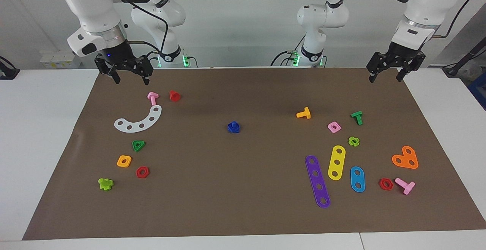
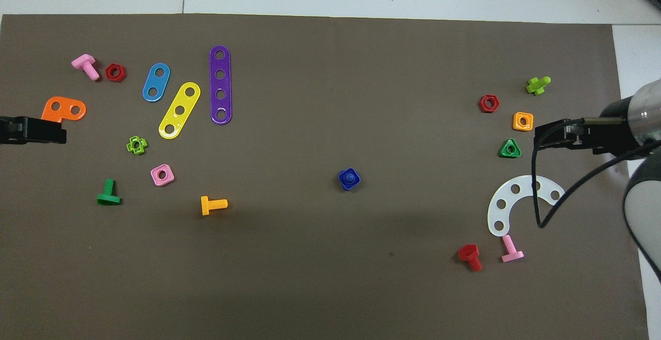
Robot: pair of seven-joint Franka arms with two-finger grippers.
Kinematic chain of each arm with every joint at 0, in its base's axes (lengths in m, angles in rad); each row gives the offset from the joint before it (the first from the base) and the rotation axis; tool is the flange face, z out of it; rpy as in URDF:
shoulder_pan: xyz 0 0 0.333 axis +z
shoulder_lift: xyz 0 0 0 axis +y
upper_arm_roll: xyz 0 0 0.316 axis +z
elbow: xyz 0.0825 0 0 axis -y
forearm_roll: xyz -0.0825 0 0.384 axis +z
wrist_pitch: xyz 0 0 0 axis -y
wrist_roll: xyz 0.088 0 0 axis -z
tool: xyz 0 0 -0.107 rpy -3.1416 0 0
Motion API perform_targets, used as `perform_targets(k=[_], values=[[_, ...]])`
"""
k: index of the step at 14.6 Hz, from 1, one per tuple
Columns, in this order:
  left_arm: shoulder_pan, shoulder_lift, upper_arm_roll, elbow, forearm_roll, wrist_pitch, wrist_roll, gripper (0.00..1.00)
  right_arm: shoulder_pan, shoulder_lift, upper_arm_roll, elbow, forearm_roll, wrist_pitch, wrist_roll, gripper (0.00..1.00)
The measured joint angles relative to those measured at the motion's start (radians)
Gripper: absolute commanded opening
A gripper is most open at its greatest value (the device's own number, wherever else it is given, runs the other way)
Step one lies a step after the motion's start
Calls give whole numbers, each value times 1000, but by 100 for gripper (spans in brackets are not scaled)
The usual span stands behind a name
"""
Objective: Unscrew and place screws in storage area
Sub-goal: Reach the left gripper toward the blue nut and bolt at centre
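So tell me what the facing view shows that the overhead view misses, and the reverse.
Only the facing view shows both arms' bases and that the left hand and right hand hang open above the mat's two sides, about midway along. Only the overhead view looks straight down on the blue bolt, its stub centred in the square nut. Both show that bolt mid-mat, untouched, among scattered parts.

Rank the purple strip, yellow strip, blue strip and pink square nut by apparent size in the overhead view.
1. purple strip, clearly the longest.
2. yellow strip.
3. blue strip.
4. pink square nut, the smallest.
All lie flat on the mat close together, so nearness to the camera hardly matters.
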Motion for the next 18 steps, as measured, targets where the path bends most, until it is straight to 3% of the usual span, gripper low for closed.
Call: perform_targets(k=[7, 10, 18], values=[[0, 4, -5, -7, 0, 0, 5, 100, 0, 0, 0, 0, 0, 0, 0, 100], [-27, 6, -21, -61, 0, 26, -31, 100, 0, 0, 0, 0, 0, 0, 0, 100], [-318, 35, -37, -245, 0, 224, -514, 100, 0, 0, 0, 0, 0, 0, 0, 100]])
